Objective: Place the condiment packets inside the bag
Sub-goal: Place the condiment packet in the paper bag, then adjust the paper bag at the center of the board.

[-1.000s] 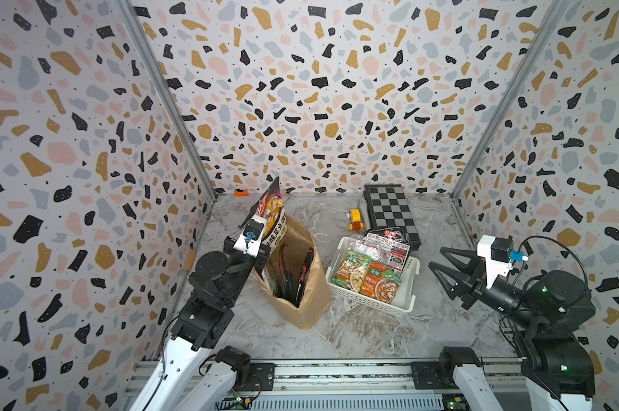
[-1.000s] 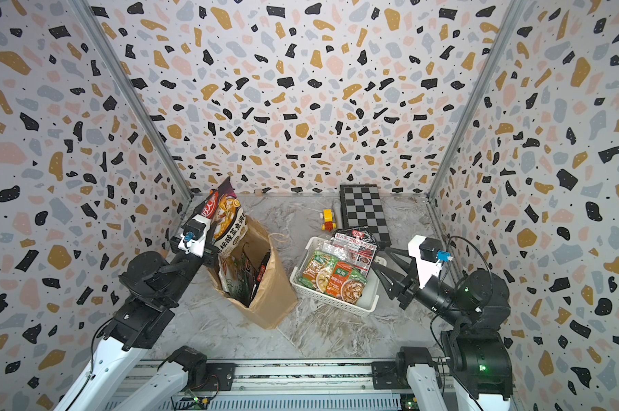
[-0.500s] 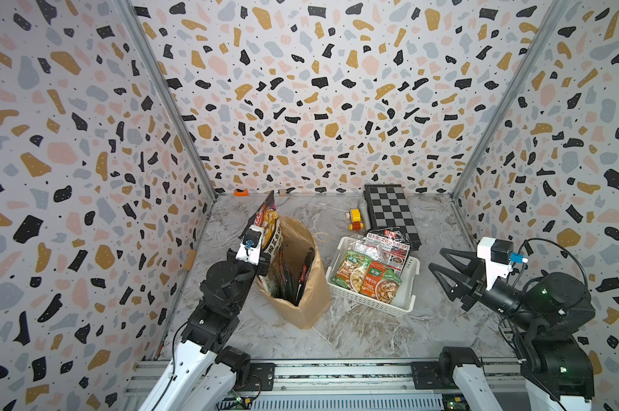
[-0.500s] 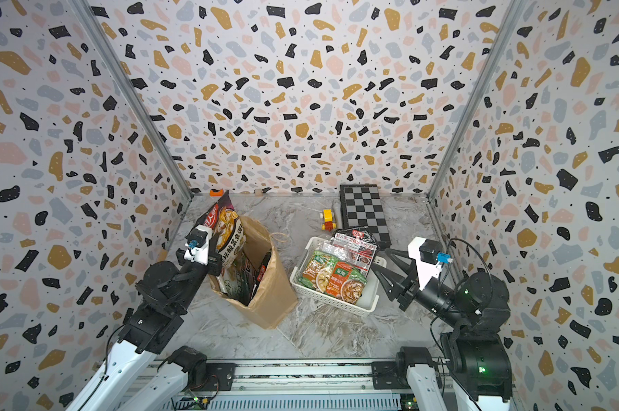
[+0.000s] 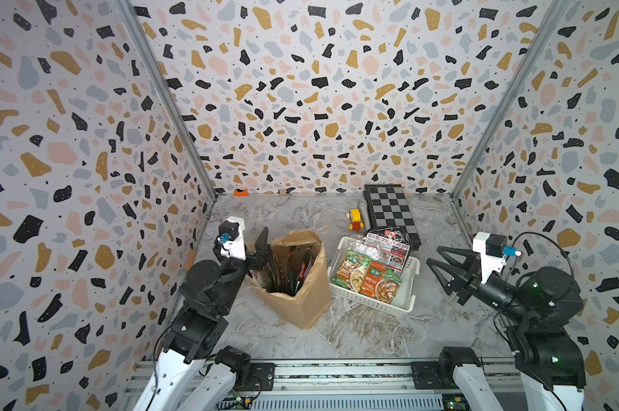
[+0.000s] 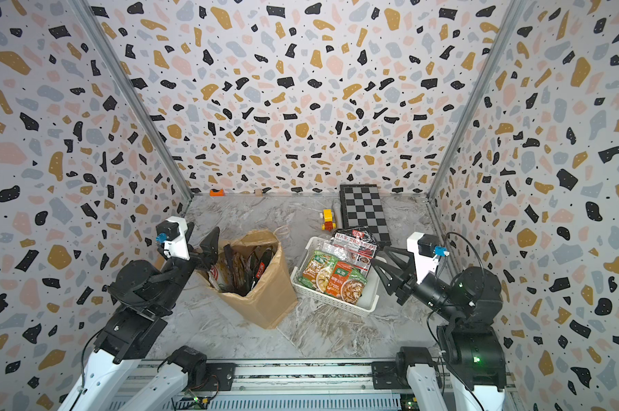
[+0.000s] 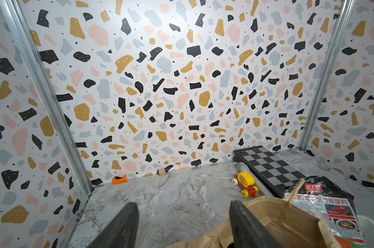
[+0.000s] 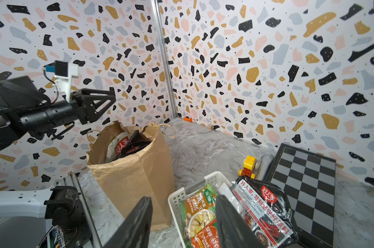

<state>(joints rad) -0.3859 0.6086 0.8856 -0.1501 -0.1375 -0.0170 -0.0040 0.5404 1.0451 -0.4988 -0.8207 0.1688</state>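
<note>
The brown paper bag (image 5: 301, 302) (image 6: 269, 302) (image 8: 134, 171) stands upright at the left of the floor. Several dark condiment packets (image 5: 294, 263) (image 6: 244, 267) (image 8: 126, 146) stick up inside it. My left gripper (image 5: 262, 249) (image 6: 210, 245) (image 7: 183, 206) hovers at the bag's far-left rim, open and empty. More packets lie in the white basket (image 5: 372, 302) (image 8: 175, 197): green-and-orange ones (image 5: 365, 277) (image 8: 203, 212) and a black-and-red one (image 5: 390, 245) (image 7: 325, 204) (image 8: 265, 204). My right gripper (image 5: 433, 256) (image 6: 379, 258) (image 8: 184, 199) waits open just right of the basket, holding nothing.
A folded chessboard (image 5: 390, 210) lies at the back right. Beside it are a yellow-and-red toy car (image 5: 355, 220) and a grey tube. A small orange piece (image 5: 241, 192) sits against the back wall. Patterned walls close in three sides.
My left gripper, shut on a black-and-red packet above the bag, opened; the packet now sits inside the bag. The right arm stayed put.
</note>
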